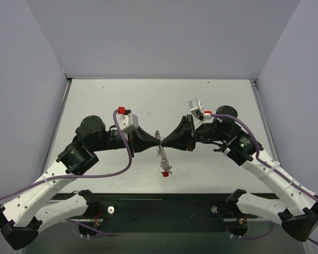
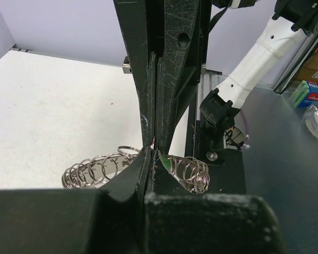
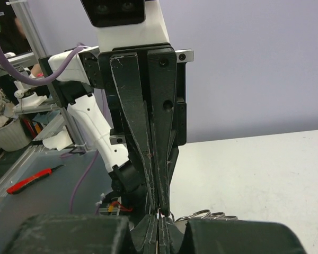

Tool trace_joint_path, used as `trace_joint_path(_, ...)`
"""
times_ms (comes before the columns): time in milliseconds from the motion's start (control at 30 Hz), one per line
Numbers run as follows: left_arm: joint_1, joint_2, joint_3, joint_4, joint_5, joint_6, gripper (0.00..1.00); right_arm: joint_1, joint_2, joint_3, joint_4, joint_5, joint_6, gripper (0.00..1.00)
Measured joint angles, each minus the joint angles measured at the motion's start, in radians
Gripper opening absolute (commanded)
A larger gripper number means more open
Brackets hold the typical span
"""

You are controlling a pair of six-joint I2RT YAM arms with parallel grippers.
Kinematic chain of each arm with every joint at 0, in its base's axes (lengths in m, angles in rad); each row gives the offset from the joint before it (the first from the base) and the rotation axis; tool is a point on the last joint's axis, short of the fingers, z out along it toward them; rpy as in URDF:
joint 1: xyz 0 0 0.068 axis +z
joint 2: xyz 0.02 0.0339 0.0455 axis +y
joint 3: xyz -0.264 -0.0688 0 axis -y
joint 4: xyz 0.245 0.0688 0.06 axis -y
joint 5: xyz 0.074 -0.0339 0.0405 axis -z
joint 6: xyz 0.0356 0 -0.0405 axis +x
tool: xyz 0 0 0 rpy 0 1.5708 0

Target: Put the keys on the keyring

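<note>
The keyring [image 1: 161,153] is a grey coil of wire loops. It hangs from where my two grippers meet tip to tip, clear of the table. A red key [image 1: 164,173] lies at its lower end. My left gripper [image 1: 157,141] is shut on the coil, whose loops [image 2: 95,169] bulge out on both sides of its fingers. A green key head [image 2: 163,159] shows beside the fingertips. My right gripper [image 1: 164,141] is shut on a thin silver piece at the same spot, and loops [image 3: 206,215] lie just to its right. The other keys are hidden.
The white table [image 1: 212,174] is walled in by grey panels at the back and both sides. The black base rail [image 1: 164,209] runs along the near edge. Purple cables [image 1: 122,164] loop off both arms.
</note>
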Motion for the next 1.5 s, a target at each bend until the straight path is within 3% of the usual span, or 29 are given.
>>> trace_joint_path(33,0.0,0.0,0.0,0.0,-0.003,0.0,0.17,0.0,-0.001,0.0,0.0,0.002,0.0,0.0)
trace_joint_path(67,0.0,0.0,0.0,0.0,-0.008,0.0,0.28,0.0,-0.001,0.0,0.0,0.005,-0.001,0.0)
trace_joint_path(167,-0.001,-0.004,0.0,0.008,-0.027,-0.002,0.53,-0.001,-0.002,0.0,-0.009,0.013,-0.003,0.0)
trace_joint_path(200,-0.002,-0.012,0.0,0.015,-0.042,-0.01,0.54,-0.002,-0.002,-0.002,-0.016,0.016,-0.003,0.0)
trace_joint_path(433,-0.002,-0.09,0.0,0.04,-0.124,-0.025,0.53,-0.023,-0.01,-0.036,0.003,0.012,0.012,0.0)
trace_joint_path(867,-0.002,0.004,0.029,-0.098,-0.109,0.016,0.33,-0.092,0.005,0.024,0.024,-0.138,0.089,0.0)
trace_joint_path(1500,-0.002,0.0,-0.022,0.012,0.0,-0.029,0.32,-0.092,0.005,0.026,0.064,-0.165,0.142,0.0)
